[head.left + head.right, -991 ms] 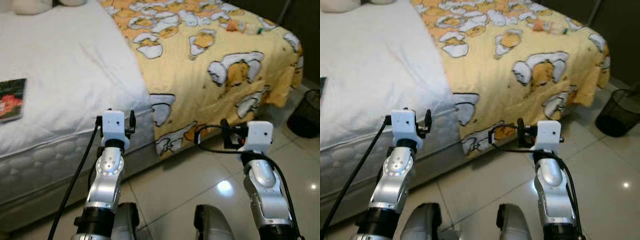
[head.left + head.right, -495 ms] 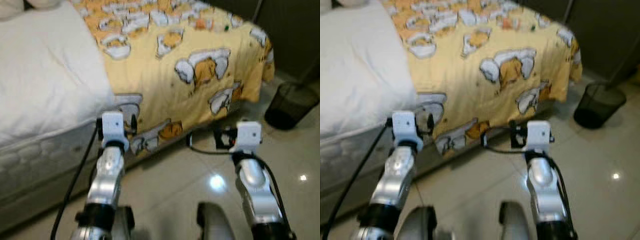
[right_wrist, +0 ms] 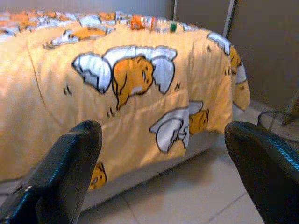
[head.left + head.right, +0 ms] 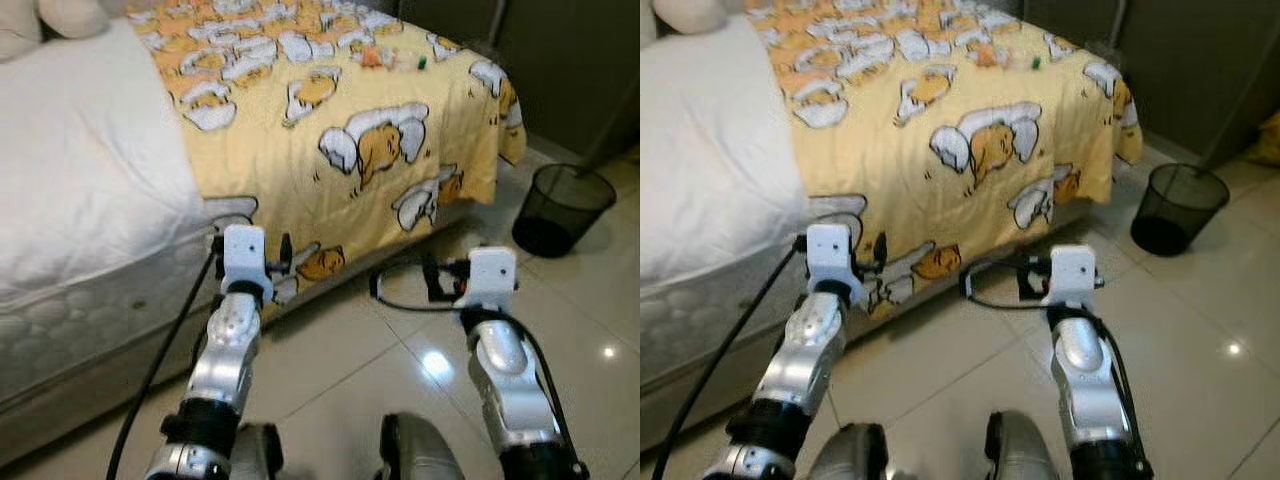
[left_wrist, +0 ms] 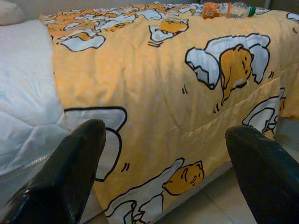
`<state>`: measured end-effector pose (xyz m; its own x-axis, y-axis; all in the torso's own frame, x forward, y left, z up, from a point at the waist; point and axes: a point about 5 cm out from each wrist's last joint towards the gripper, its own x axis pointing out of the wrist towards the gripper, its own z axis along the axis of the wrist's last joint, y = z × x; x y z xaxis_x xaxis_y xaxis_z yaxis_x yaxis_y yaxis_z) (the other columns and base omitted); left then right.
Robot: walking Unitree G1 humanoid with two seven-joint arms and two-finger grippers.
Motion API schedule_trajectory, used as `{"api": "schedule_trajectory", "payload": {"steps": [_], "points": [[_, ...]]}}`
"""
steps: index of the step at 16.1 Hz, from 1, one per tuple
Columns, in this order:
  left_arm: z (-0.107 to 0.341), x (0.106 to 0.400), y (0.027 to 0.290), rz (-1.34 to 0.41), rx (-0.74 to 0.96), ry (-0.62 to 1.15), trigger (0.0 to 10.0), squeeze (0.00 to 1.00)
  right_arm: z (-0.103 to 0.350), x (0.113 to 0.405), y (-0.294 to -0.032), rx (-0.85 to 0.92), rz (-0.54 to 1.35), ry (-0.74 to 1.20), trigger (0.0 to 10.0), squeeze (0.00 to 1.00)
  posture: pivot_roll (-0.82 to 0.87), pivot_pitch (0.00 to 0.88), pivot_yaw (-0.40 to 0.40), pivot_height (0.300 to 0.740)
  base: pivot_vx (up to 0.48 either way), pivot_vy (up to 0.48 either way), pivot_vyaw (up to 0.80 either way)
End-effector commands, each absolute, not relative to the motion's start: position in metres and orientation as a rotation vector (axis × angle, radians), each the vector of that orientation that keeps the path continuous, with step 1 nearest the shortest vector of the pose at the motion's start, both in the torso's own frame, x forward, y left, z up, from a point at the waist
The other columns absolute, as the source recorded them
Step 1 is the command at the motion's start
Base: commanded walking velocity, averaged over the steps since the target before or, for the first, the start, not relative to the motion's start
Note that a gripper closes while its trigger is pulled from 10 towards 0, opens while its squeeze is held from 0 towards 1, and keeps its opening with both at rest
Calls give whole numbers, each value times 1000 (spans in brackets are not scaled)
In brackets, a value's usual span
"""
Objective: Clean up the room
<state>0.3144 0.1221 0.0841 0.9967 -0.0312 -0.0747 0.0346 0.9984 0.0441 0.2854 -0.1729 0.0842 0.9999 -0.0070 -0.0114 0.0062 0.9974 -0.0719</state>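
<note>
A clear plastic bottle (image 4: 392,59) with an orange label and green cap lies on the yellow cartoon-print blanket (image 4: 330,130) at the far end of the bed; it also appears as the bottle (image 5: 227,9) and the bottle (image 3: 153,22). My left gripper (image 5: 163,140) is open and empty, facing the blanket's hanging side. Further right, my right gripper (image 3: 161,135) is also open and empty, toward the bed's foot corner. Both arms, left arm (image 4: 232,340) and right arm (image 4: 500,350), are held low in front of me over the tiled floor.
A black wire waste bin (image 4: 562,208) stands on the floor to the right of the bed's foot. White bedding (image 4: 80,190) covers the left part of the bed, with a pale pillow (image 4: 60,15) at the back. A dark wall rises behind the bin.
The camera has swung to the right: the bed has slid left, the book has left the picture and the bin is further in. Both arms keep their pose.
</note>
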Motion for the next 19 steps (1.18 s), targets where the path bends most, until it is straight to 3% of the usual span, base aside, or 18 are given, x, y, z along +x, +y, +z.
{"api": "schedule_trajectory", "payload": {"steps": [1, 7, 13, 18, 19], "points": [[81, 314, 131, -23, 31, 80, 10000, 0, 89, 288, -171, -47, -4, -16, 10000, 0, -161, 0, 72, 703, 0, 0, 0], [99, 318, 123, -123, -3, -7, 10000, 0, 81, 283, -169, 5, 5, 3, 10000, 0, -169, 0, 90, 740, 0, 0, 0], [96, 325, 118, -118, -22, 26, 10000, 0, 78, 283, -171, -31, 6, 12, 10000, 0, -190, 0, 99, 740, 295, -357, 0], [72, 315, 158, 108, -179, 137, 10000, 0, 70, 270, -185, -73, 24, 30, 10000, 0, -191, 0, 91, 740, 369, -303, 0], [72, 314, 157, 94, -170, 133, 10000, 0, 69, 268, -188, -69, 23, 32, 10000, 0, -191, 0, 90, 740, 375, -292, 0]]}}
